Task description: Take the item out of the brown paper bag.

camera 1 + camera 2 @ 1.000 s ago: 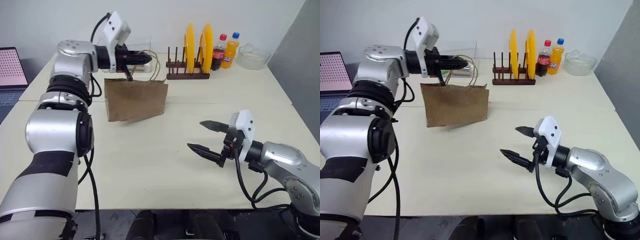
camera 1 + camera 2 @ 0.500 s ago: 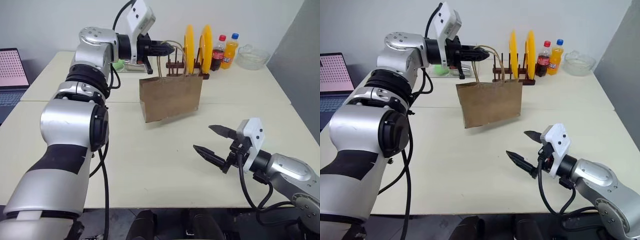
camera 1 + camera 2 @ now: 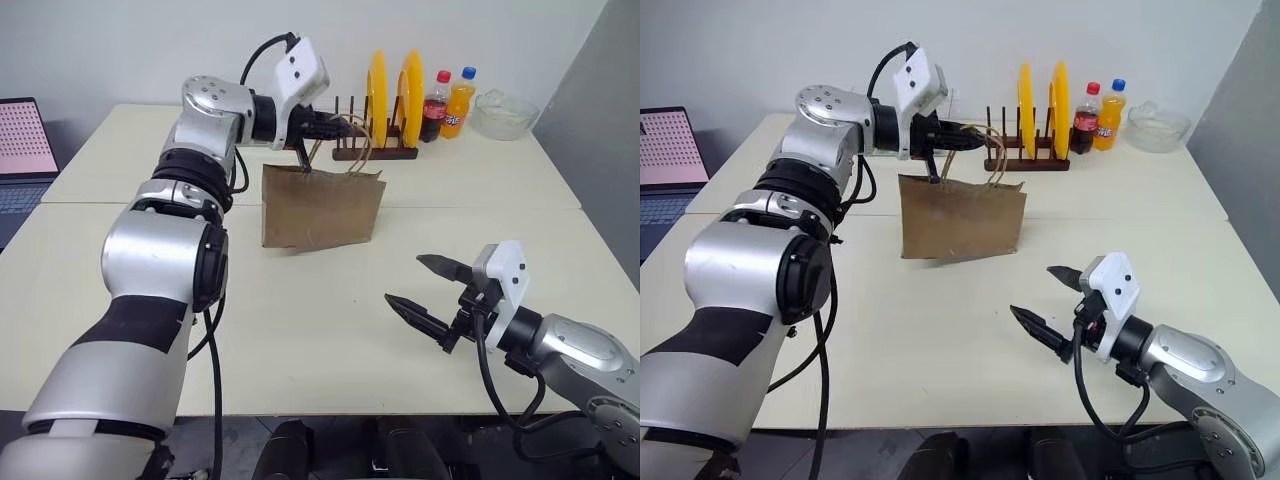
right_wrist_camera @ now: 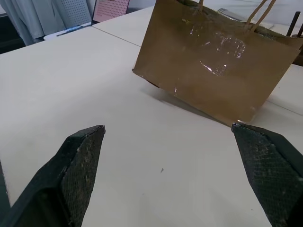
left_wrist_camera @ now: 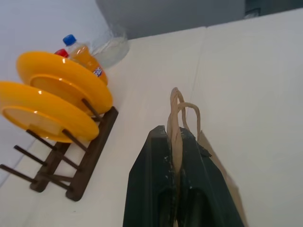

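Observation:
The brown paper bag [image 3: 322,208] hangs by its tan loop handles [image 5: 176,118] in front of the plate rack, tilted. One bottom corner is raised over its shadow on the table. My left gripper [image 3: 335,128] is above the bag's top edge, shut on a handle. The strap is pinched between its black fingers [image 5: 154,161]. The item is visible. My right gripper [image 3: 403,278] hovers low over the near right of the table, open wide and empty. It points at the bag's flat side [image 4: 218,61], well short of it.
A wooden rack [image 3: 375,150] with two yellow plates stands just behind the bag. Right of it are a cola bottle [image 3: 437,105], an orange soda bottle [image 3: 462,100] and a glass bowl [image 3: 505,112]. A laptop [image 3: 22,150] sits at the far left edge.
My left gripper has carried the bag to the right by its handle. The bag swung out towards the rack, then settled back a little and lower. The right gripper stays open, almost in place.

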`<control>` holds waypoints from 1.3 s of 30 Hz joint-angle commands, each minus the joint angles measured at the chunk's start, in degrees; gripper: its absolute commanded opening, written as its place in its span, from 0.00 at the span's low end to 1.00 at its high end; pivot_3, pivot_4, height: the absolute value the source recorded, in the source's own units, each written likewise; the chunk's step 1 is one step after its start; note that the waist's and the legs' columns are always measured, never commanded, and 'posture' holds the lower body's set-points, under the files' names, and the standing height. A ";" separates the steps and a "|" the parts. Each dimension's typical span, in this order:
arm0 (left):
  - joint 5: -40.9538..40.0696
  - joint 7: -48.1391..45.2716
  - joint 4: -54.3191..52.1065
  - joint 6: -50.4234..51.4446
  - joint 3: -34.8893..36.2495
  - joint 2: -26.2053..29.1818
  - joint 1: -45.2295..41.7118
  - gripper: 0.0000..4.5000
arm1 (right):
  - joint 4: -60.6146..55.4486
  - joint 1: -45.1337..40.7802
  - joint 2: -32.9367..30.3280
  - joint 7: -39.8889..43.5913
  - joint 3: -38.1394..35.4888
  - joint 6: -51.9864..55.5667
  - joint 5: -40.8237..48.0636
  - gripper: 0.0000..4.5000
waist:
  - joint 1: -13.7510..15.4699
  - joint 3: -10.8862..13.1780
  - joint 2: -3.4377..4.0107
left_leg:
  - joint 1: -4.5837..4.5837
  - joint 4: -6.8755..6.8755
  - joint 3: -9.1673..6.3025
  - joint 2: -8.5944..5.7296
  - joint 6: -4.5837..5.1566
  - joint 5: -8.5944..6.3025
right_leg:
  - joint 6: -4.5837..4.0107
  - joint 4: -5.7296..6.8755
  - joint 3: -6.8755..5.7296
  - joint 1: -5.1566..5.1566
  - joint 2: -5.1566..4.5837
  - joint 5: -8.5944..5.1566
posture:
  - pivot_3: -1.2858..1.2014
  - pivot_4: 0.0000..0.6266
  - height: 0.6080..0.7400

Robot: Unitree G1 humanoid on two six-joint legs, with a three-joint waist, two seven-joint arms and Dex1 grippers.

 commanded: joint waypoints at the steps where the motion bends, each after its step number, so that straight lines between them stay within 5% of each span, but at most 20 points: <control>1: 1.26 3.06 -0.74 -2.91 -0.09 1.27 -0.81 0.01 | -2.16 -0.53 0.22 -1.22 0.42 -0.59 0.67 1.00 | 0.00 0.00 0.00 | 0.00 0.00 0.00 0.00 0.00 0.00 | 0.00 0.00 0.00 0.00 0.00 0.00 | 0.52 0.24 1.00; 14: 6.08 12.92 -0.22 -8.59 -1.37 2.77 -0.88 0.01 | -1.32 -2.71 0.38 -2.17 2.07 -0.88 1.56 1.00 | 0.00 0.00 0.00 | 0.01 0.01 0.01 0.00 0.00 0.00 | 0.00 0.02 0.00 0.00 0.00 0.00 | 0.52 0.24 1.00; 28: 7.03 7.55 -0.26 -7.94 -2.59 3.51 1.70 0.01 | 0.68 -5.28 1.37 -3.62 2.99 -1.97 -0.42 1.00 | -0.04 0.00 0.00 | 0.05 0.02 0.06 0.00 0.00 0.00 | -0.01 0.09 0.04 0.00 0.00 0.00 | 0.52 0.24 1.00; 32: 7.42 6.98 -0.30 -7.51 -2.95 4.56 1.88 0.20 | 1.31 -6.85 1.02 -3.60 2.75 -2.41 -2.00 1.00 | -0.05 0.00 0.00 | 0.05 0.02 0.05 0.00 0.00 0.00 | -0.01 0.09 0.04 0.00 0.00 0.00 | 0.52 0.24 1.00; 39: 6.43 3.71 -0.70 -7.06 -2.50 6.87 3.09 0.68 | 2.10 -8.77 0.61 -2.95 2.09 -2.87 -3.10 1.00 | -0.10 0.00 0.00 | 0.09 0.02 0.08 0.00 0.00 0.00 | -0.01 0.11 0.08 0.00 0.01 0.00 | 0.52 0.24 1.00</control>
